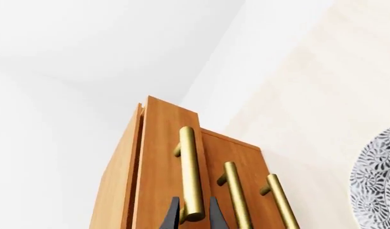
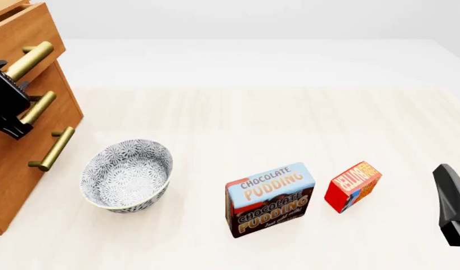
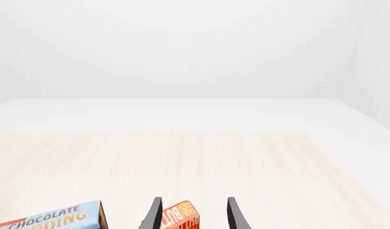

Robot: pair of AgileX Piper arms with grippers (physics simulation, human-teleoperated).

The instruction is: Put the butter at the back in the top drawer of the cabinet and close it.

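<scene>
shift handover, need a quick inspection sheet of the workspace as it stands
surface: pale wood table, flat
job's things: butter on the table beside the pudding box; top drawer of the cabinet stands slightly out
clutter: chocolate pudding box upright; patterned bowl near the cabinet
grippers: left end effector straddles the top drawer's handle; right end effector open, butter ahead of it
cables: nothing seen
surroundings: plain white walls

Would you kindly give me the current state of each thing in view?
Top drawer: pulled slightly out.
Lower drawers: shut.
Butter: on the table, not gripped.
Pudding box: upright.
Bowl: upright, empty.
Left gripper: around the top handle.
Right gripper: open.
</scene>
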